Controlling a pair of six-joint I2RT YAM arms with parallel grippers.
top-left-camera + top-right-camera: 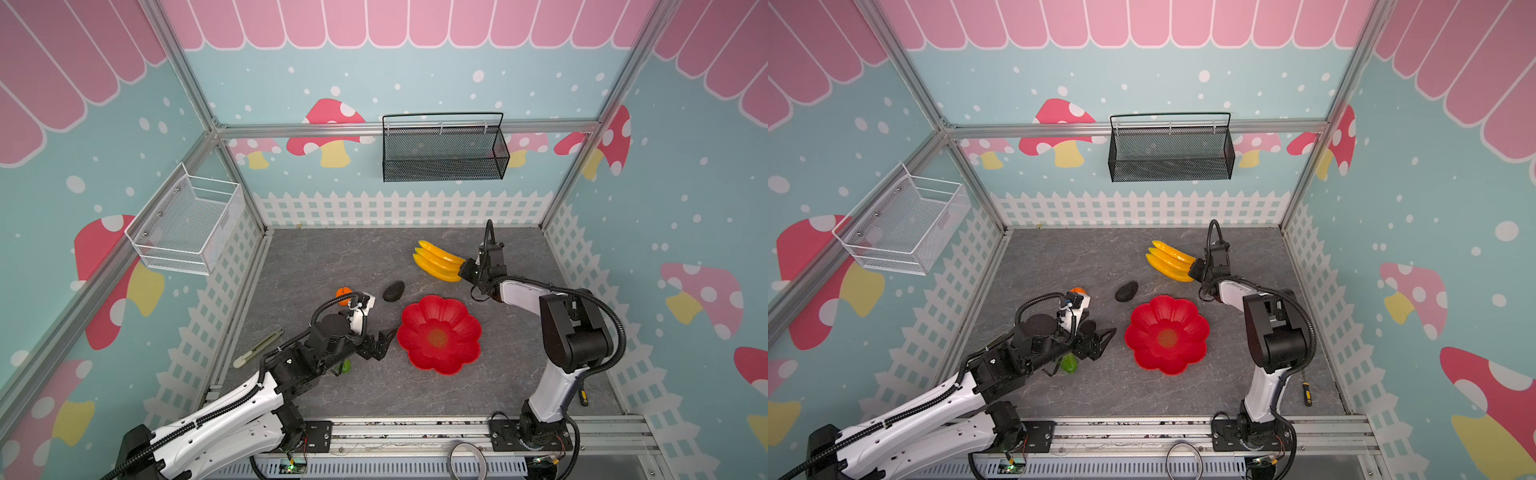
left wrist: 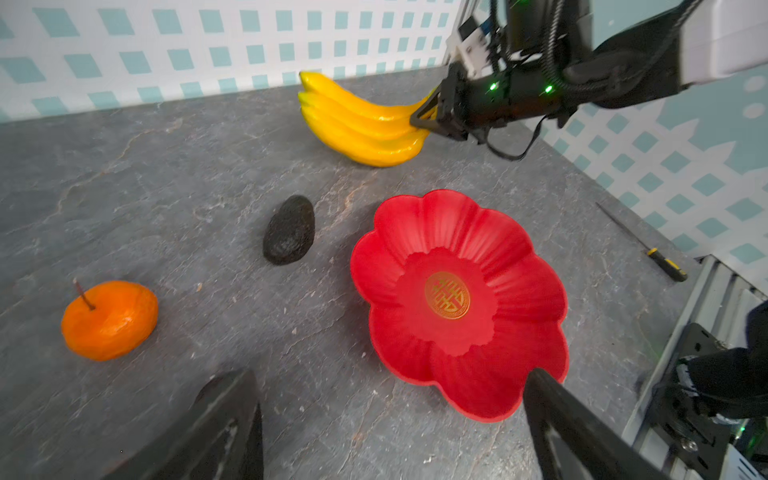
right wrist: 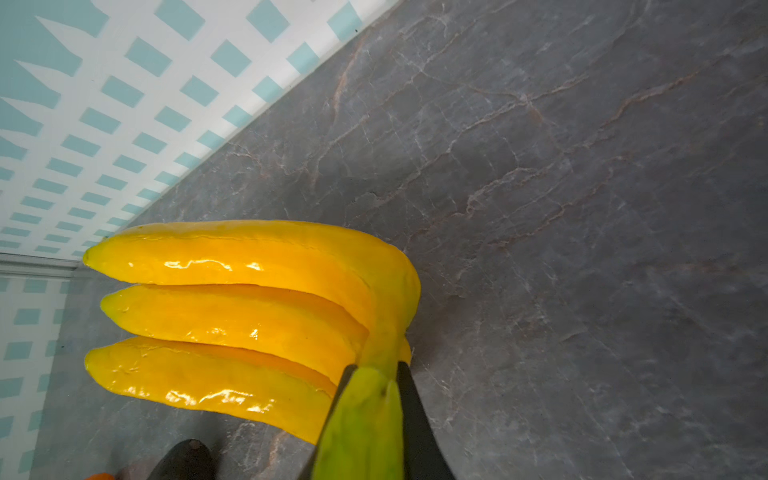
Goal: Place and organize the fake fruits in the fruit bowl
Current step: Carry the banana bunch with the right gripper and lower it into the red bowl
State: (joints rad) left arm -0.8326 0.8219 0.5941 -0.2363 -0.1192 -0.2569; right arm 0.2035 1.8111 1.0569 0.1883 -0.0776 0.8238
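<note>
The yellow banana bunch (image 1: 436,261) (image 1: 1168,259) (image 2: 357,124) (image 3: 232,311) lies at the back right of the grey table. My right gripper (image 1: 463,270) (image 1: 1195,269) (image 2: 419,120) (image 3: 374,370) is shut on its green stem. The red flower-shaped fruit bowl (image 1: 440,332) (image 1: 1167,334) (image 2: 457,232) sits in the middle with nothing in it. A dark avocado (image 1: 393,291) (image 1: 1126,291) (image 2: 289,230) lies just behind the bowl's left side. The orange (image 1: 343,293) (image 2: 109,319) is further left. A green fruit (image 1: 345,365) (image 1: 1069,363) peeks out under my left arm. My left gripper (image 1: 384,340) (image 1: 1104,336) (image 2: 386,399) stands open and empty beside the bowl's left rim.
A black mesh basket (image 1: 444,153) hangs on the back wall and a white wire basket (image 1: 187,224) on the left wall. A screwdriver (image 1: 584,397) (image 2: 665,262) lies by the right wall. A pale tool (image 1: 257,347) rests at the left edge.
</note>
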